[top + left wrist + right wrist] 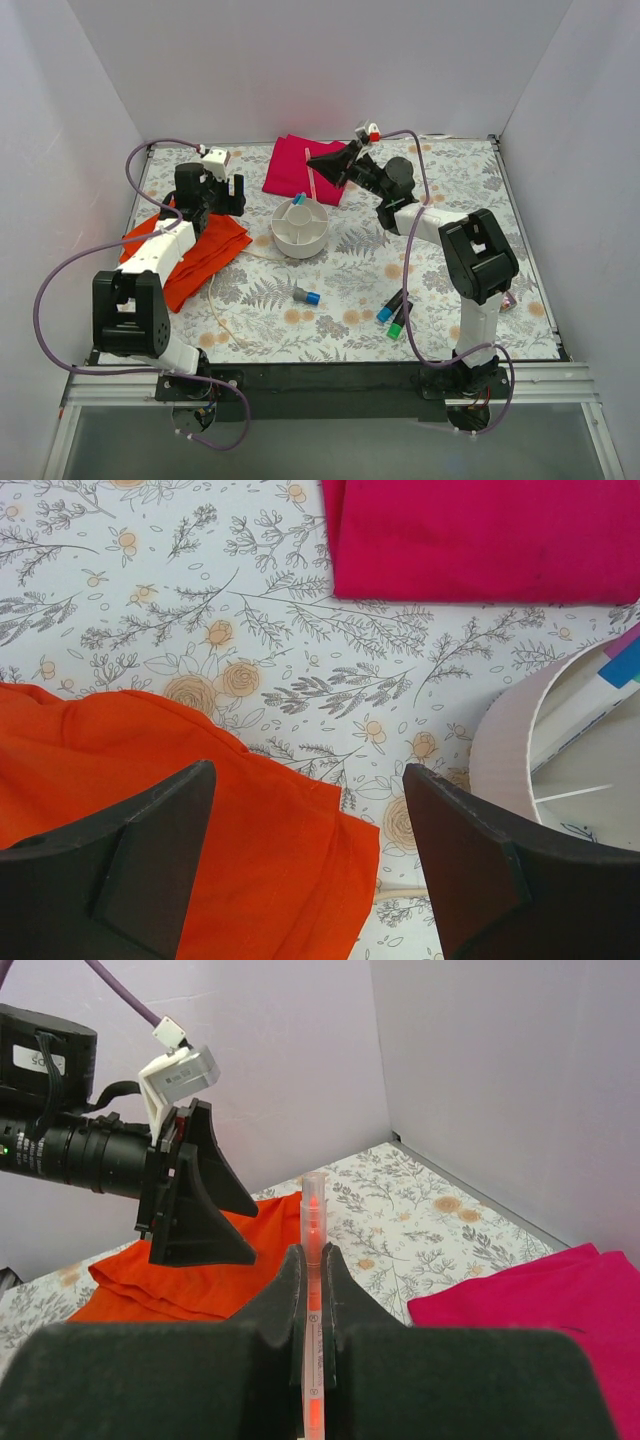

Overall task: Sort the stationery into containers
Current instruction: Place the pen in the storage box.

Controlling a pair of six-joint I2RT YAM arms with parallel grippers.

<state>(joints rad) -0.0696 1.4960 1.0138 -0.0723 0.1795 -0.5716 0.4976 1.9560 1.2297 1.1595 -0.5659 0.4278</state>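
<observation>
The round white compartment dish [298, 235] stands mid-table and holds a blue-tipped item [300, 199]; its rim shows in the left wrist view [510, 742]. My right gripper [318, 160] [314, 1252] is shut on a thin pink and white pen [314, 1205] [312, 190], held in the air behind the dish. My left gripper [232, 197] [308, 770] is open and empty, over the edge of the red cloth, left of the dish. A grey-blue stub [306, 296], a blue-capped marker [389, 307] and a green-capped marker [398, 323] lie on the table in front.
A red-orange folded cloth [190, 250] [150, 780] lies at the left, a magenta cloth [305, 168] [480, 540] behind the dish. A pink glittery tube [510, 298] lies beside the right arm. White walls enclose the table on three sides.
</observation>
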